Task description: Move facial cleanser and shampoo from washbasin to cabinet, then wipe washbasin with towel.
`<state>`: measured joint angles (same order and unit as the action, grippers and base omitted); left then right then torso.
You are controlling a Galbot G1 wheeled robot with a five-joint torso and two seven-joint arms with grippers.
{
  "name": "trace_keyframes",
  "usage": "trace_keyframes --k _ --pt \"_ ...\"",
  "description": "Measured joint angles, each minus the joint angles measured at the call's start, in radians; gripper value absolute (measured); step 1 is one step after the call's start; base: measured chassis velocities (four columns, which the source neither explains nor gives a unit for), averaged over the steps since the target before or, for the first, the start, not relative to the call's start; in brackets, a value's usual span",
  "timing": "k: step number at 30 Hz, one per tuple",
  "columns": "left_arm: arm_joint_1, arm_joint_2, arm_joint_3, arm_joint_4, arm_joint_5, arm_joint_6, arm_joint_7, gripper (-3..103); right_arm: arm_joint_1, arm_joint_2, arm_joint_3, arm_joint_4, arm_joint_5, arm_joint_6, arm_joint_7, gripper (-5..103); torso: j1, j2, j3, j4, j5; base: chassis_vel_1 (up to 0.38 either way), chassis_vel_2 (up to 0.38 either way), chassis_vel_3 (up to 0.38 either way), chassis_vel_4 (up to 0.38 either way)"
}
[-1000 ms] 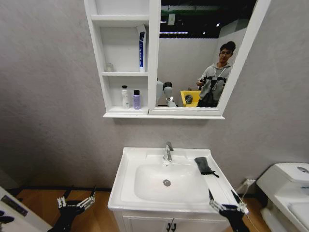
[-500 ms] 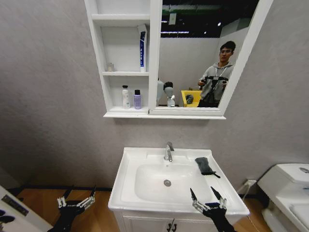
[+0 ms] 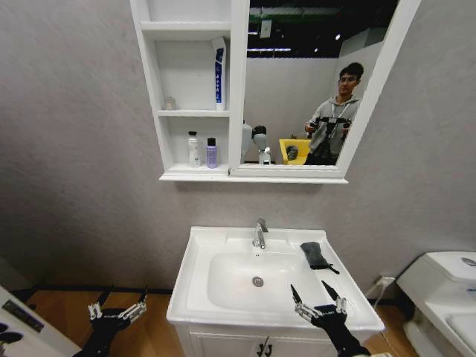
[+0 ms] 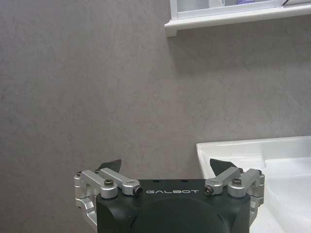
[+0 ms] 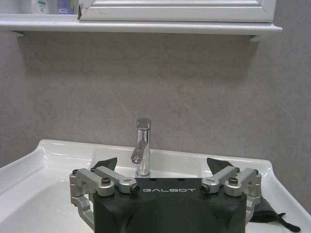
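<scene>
The white washbasin (image 3: 195, 277) with a chrome faucet (image 3: 259, 233) stands below the cabinet (image 3: 149, 74) and its mirror. A dark folded towel (image 3: 315, 255) lies on the basin's right rim, behind my right gripper (image 3: 314, 294). That gripper is open and empty, hovering over the basin's front right; its wrist view shows the faucet (image 5: 142, 148) ahead and the towel (image 5: 272, 216) off to the side. A white-and-blue tube (image 3: 218, 74) stands on the middle shelf. A white bottle (image 3: 193, 149) and a purple bottle (image 3: 211, 153) share the lower shelf. My left gripper (image 3: 119, 305) hangs open, low and left of the basin.
A white toilet (image 3: 446, 282) stands to the right of the basin. Vanity doors with black handles (image 3: 262, 346) sit under it. A grey wall (image 4: 97, 87) faces the left gripper, with the basin edge (image 4: 243, 148) beside it. A small item (image 3: 169, 103) sits on the middle shelf.
My right gripper has moved left from the basin's front right corner to above its front rim, and has risen a little. The left arm has stayed put.
</scene>
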<state>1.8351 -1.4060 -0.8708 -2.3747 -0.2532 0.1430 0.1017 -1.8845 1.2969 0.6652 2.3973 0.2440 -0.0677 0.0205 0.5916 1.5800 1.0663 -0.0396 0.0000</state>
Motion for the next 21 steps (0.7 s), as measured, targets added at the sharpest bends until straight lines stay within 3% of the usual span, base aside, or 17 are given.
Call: trace_keyframes --k 10,19,21 --pt "0.0 0.0 0.0 0.0 0.0 0.0 0.0 100 0.001 0.0 0.0 -0.003 -0.001 0.0 0.0 100 0.001 0.0 0.0 0.0 0.0 0.024 -0.025 -0.017 0.022" --pt "0.0 0.0 0.0 0.0 0.0 0.0 0.0 100 0.001 0.0 0.0 -0.004 -0.001 0.0 0.0 100 0.0 0.0 0.0 0.0 -0.0008 0.161 -0.177 -0.161 0.158" --pt "0.0 0.0 0.0 0.0 0.0 0.0 0.0 100 0.001 0.0 0.0 -0.004 -0.001 0.001 0.0 100 0.0 0.0 0.0 0.0004 0.0008 0.241 -0.218 -0.23 0.221"
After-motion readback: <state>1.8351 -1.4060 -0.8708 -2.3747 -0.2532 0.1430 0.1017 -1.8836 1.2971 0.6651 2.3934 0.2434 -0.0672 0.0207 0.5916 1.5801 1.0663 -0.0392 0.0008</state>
